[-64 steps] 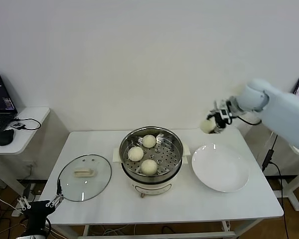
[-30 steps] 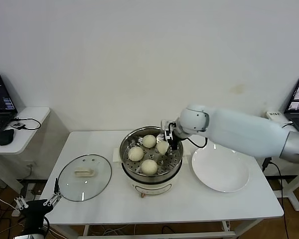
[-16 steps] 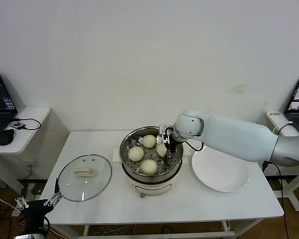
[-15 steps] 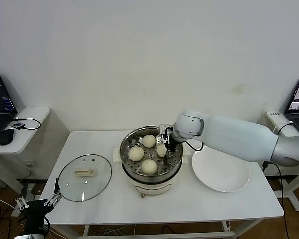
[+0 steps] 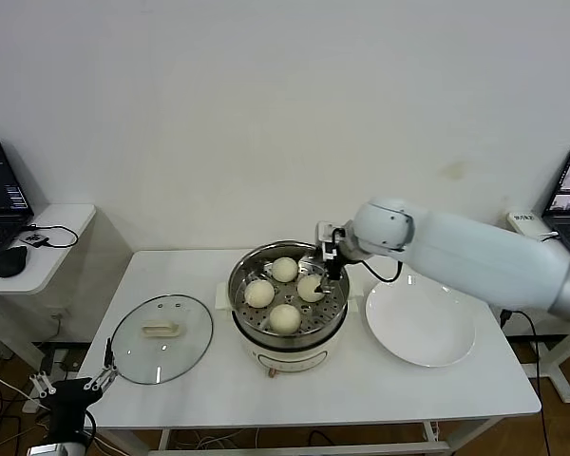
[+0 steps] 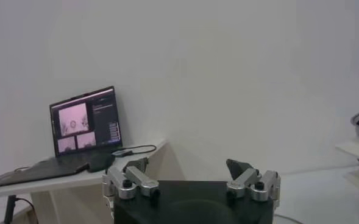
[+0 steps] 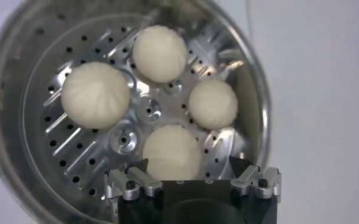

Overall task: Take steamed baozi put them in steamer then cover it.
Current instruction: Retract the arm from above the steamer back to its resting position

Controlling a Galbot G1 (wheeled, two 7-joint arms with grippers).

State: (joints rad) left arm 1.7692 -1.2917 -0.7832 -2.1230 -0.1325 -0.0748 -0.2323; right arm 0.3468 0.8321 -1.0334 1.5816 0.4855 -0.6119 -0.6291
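Both of my grippers stand with jaws spread and nothing between them. My right gripper (image 5: 329, 253) hangs just above the far right rim of the round shiny stainless-steel steamer (image 5: 334, 306), empty; its wrist camera looks straight down past its two fingertips (image 7: 129, 182) into the pot. My left gripper (image 5: 73, 389) is parked low, off the near left corner of the white table (image 5: 380, 380), idle.

Four smooth cream-white round baozi (image 5: 284, 318) lie on the perforated tray, close together but each seeming to sit apart from the others, and the flat white round plate (image 5: 420, 320) to the right of the steamer is bare. So I judge the loading step finished and the covering step next.

That calls for reaching the round clear glass cover (image 5: 161, 326), lying flat on the table left of the steamer, gripping its cream-white flat handle (image 5: 160, 329) and setting it squarely on the rim. It lies nearer my left side.
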